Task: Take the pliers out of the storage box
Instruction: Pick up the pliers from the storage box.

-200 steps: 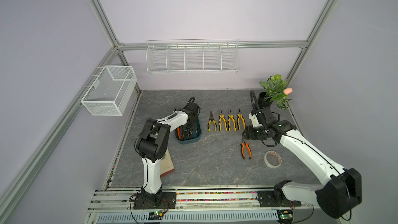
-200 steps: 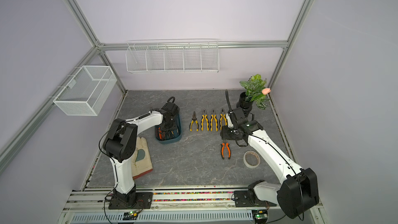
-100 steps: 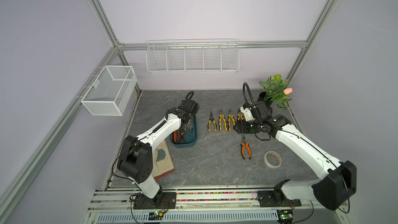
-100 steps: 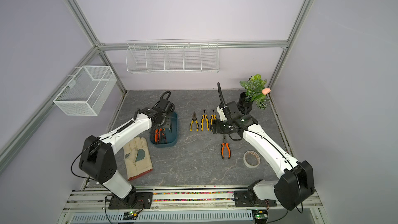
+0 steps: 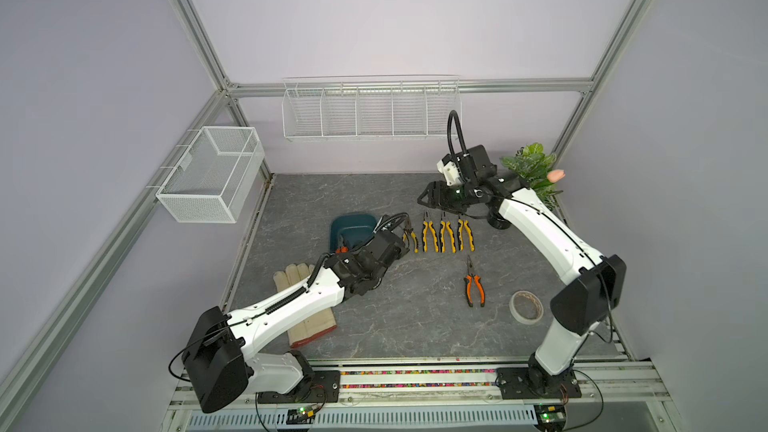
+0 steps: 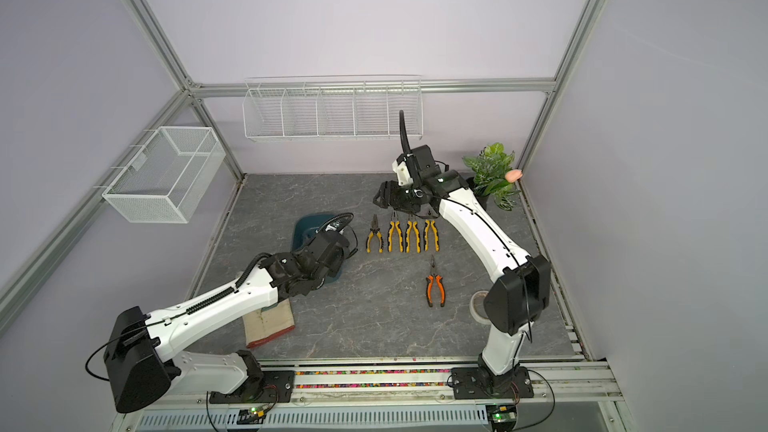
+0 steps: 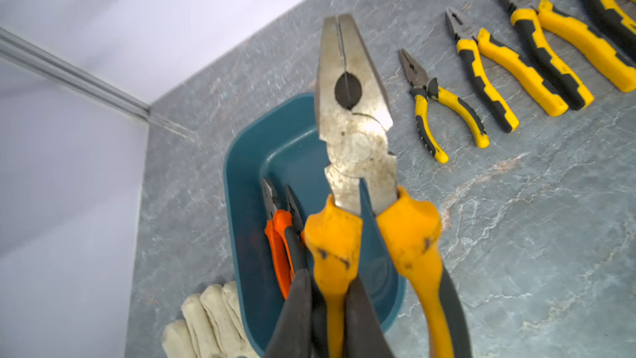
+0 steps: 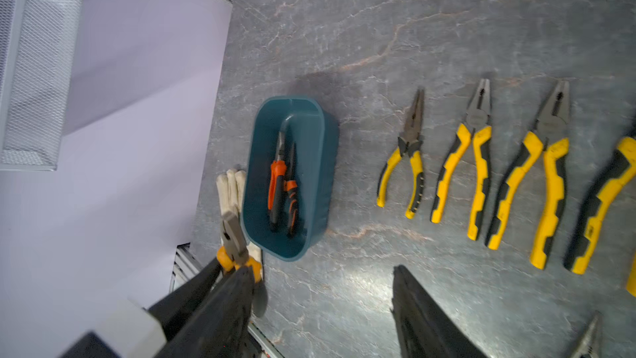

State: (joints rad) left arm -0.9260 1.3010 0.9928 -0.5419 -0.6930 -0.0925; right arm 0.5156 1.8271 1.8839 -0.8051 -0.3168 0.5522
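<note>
My left gripper (image 7: 330, 318) pinches stiff, likely heavy pliers (image 7: 354, 115) by a handle just beside the storage box (image 7: 247, 153); my right gripper (image 5: 424, 198) gapes empty.

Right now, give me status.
Left gripper shut on yellowish-orange pliers, out of storage box. Right gripper open, empty. Two orange pliers inside. Nothing blocking.

The left gripper (image 7: 330, 308) lifted yellowish-orange-handled pliers (image 7: 351, 115) out of the storage box (image 7: 247, 173) (clamped by one handle); the right gripper (image 5: 432, 197) rose, spreading, above the yellow-handled row (image 5: 442, 236).
</note>
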